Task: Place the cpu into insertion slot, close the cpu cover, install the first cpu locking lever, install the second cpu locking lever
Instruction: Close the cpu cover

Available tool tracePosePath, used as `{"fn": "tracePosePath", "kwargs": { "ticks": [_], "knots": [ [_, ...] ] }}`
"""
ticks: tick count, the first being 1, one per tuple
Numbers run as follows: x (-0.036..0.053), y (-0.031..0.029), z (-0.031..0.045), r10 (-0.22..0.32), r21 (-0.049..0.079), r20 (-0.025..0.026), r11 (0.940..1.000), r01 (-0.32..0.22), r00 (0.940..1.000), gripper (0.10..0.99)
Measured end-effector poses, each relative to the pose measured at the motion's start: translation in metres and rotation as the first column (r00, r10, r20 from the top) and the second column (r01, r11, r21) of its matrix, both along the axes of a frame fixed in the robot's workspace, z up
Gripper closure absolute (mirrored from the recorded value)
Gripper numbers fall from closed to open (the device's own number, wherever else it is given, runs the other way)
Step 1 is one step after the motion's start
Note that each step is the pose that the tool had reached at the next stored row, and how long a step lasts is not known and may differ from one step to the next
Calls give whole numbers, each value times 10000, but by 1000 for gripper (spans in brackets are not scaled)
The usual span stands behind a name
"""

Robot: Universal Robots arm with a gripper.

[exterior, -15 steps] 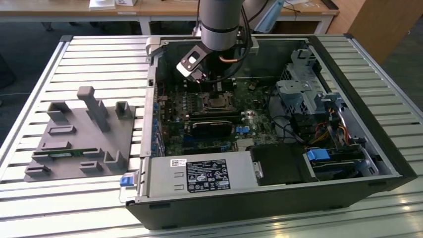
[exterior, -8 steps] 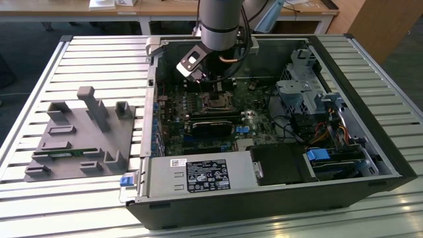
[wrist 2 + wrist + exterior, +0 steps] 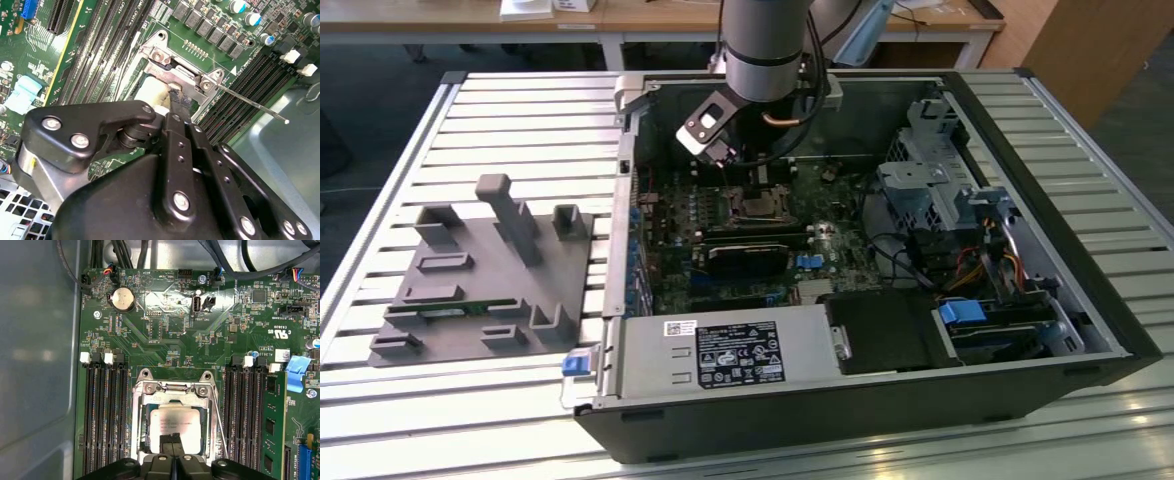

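In the first wrist view the cpu (image 3: 172,424) lies flat in the insertion slot (image 3: 145,440), its silvery top showing through the window of the cpu cover (image 3: 170,388), which lies down around it. My gripper (image 3: 173,444) is shut, its tips together right over the cpu's near edge. The second wrist view shows the gripper (image 3: 173,96) at the socket, by the cover's hinge end (image 3: 175,70). A thin wire locking lever (image 3: 250,103) sticks up unlatched beside the socket, and it also runs along the cover's side (image 3: 218,424). In the exterior view the gripper (image 3: 750,178) hangs just above the socket (image 3: 754,206).
Black memory slots (image 3: 102,410) flank the socket on both sides. The open computer case (image 3: 1067,240) has a black fan shroud (image 3: 747,258), a power supply (image 3: 720,352) and a drive cage (image 3: 927,185). A grey fixture (image 3: 487,275) lies on the slatted table at the exterior view's left.
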State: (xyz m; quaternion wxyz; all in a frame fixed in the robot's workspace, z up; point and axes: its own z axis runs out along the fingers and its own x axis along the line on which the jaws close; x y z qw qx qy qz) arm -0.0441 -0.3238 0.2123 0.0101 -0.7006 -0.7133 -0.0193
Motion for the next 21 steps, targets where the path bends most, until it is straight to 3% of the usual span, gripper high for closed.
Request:
{"fn": "tracePosePath", "kwargs": {
  "ticks": [5, 6, 14, 16, 21],
  "knots": [
    [0, 0, 0, 0, 0, 0, 10000, 0, 10000, 973],
    [0, 0, 0, 0, 0, 0, 10000, 0, 10000, 910],
    [-1, 0, 0, 0, 0, 0, 10000, 0, 10000, 910],
    [-1, 0, 0, 0, -1, 0, 10000, 0, 10000, 984],
    [-7, 0, 0, -1, 0, 0, 10000, 1, 10000, 984]
  ]
}}
